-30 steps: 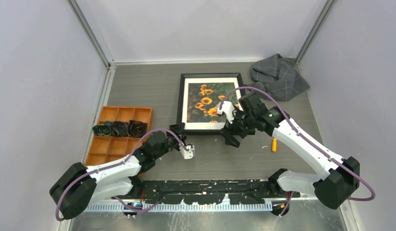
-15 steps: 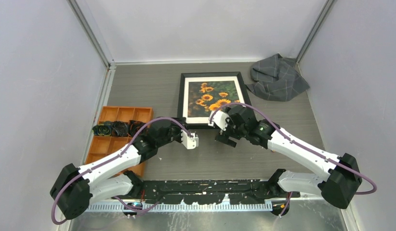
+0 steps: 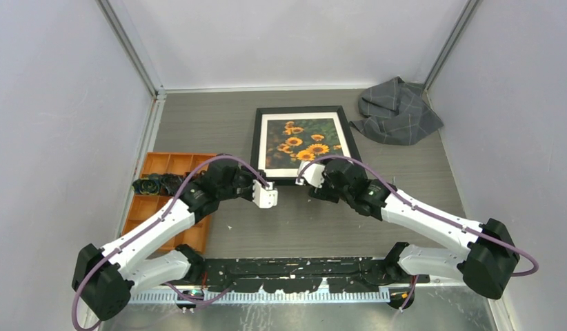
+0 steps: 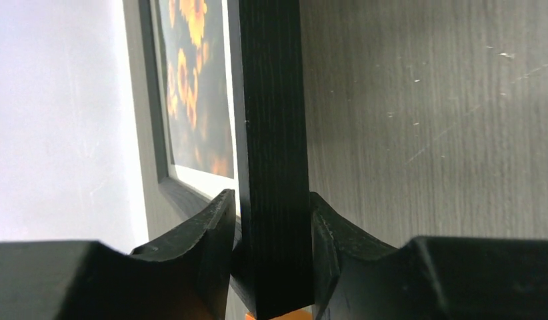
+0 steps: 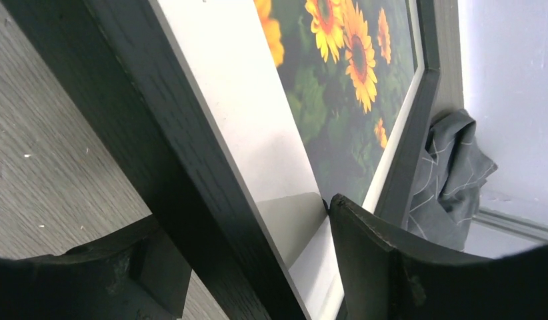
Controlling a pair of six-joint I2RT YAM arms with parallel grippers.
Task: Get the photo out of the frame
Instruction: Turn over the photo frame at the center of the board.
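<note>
The sunflower photo (image 3: pixel 303 143) sits face up inside the black frame (image 3: pixel 256 141), mid-tabletop (image 3: pixel 219 124). Both arms reach to the frame's near edge. The left end effector (image 4: pixel 270 220) pinches its near-left corner, and the right end effector (image 5: pixel 251 240) is closing on the edge further right.

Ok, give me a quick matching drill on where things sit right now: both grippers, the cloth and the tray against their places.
Things:
1. left gripper
2. right gripper
3. grey cloth
4. orange compartment tray

Places:
A. far right corner of the table
B. left side of the table
C. near-left corner of the frame
D. near edge of the frame, right of its middle

Pairs: 1-C, 2-D, 3-A, 4-B
</note>
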